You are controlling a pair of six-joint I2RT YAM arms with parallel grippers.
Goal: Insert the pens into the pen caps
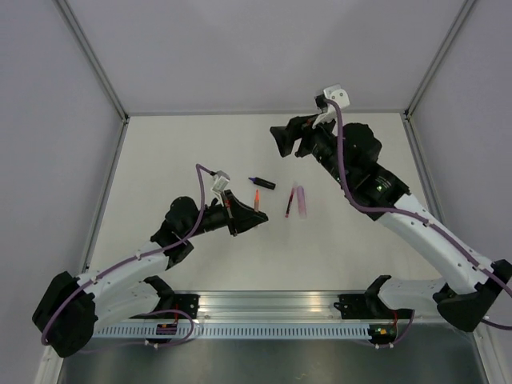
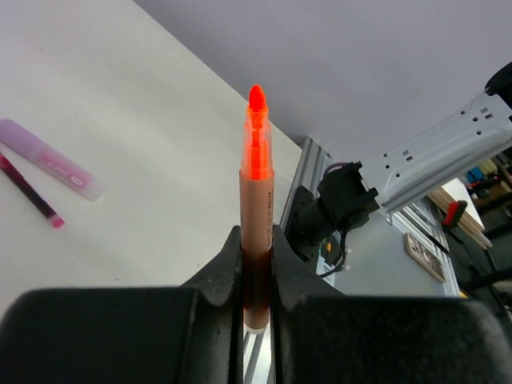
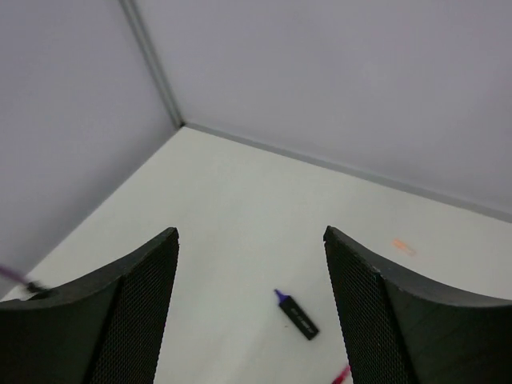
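My left gripper (image 1: 253,218) (image 2: 256,240) is shut on an uncapped orange-red pen (image 1: 257,200) (image 2: 256,184) and holds it above the table, tip pointing away from the fingers. A dark navy pen (image 1: 263,182) (image 3: 298,316) with a purple tip lies on the table. A slim pink-red pen (image 1: 289,202) (image 2: 30,192) lies beside a light purple cap (image 1: 302,200) (image 2: 50,158), to the right of the held pen. My right gripper (image 1: 282,142) (image 3: 252,232) is open and empty, raised behind the navy pen. I see no pink cap.
The white table (image 1: 184,152) is walled by grey panels at the back and both sides. A metal rail (image 1: 272,308) carries the arm bases at the near edge. A small orange mark (image 3: 404,246) shows on the table near the back wall.
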